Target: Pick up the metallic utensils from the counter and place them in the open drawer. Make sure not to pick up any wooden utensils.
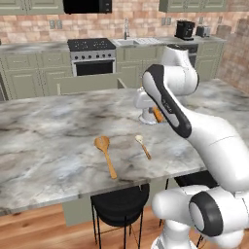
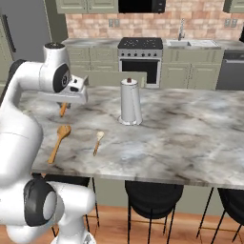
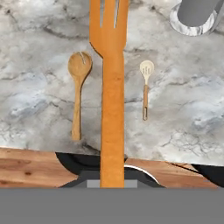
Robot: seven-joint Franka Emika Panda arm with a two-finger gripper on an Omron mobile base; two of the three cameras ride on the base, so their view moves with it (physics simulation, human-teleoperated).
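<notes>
- The tool (image 2: 65, 104) is closed on a flat orange slotted utensil with a forked head (image 3: 111, 87) and holds it by the handle end, lifted clear above the grey-white marbled stone surface (image 1: 48, 141).
- Whether that orange piece is metal or wood I cannot tell from its look. If it is one of the metal ones, the pick-up half of its trip is done and the carry is in hand.
- A sage-green panel (image 1: 87, 83) rises past the far edge of the surface, at about 11 o'clock from the tool in the left base view. I take it for the front of the open drawer. Its inside is hidden, so I cannot say whether anything lies in it.
- Two utensils lie flat on the surface, apart from each other.
- In the hand view, a long tan wooden spoon with a broad round bowl (image 3: 78, 94) lies at 9 o'clock of the held piece. It should be left alone.
- At 3 o'clock lies a small slim utensil with a pale slotted head and a brown handle (image 3: 145, 87). Its pale head suggests metal, so it is probably next to go.
- A white paper towel roll (image 2: 130, 102) stands upright on its holder at 1 o'clock, well apart from both utensils and not in their way.
- My reckoning: early to midway, with no delivery confirmed, one piece in the air and likely one more to fetch.
</notes>
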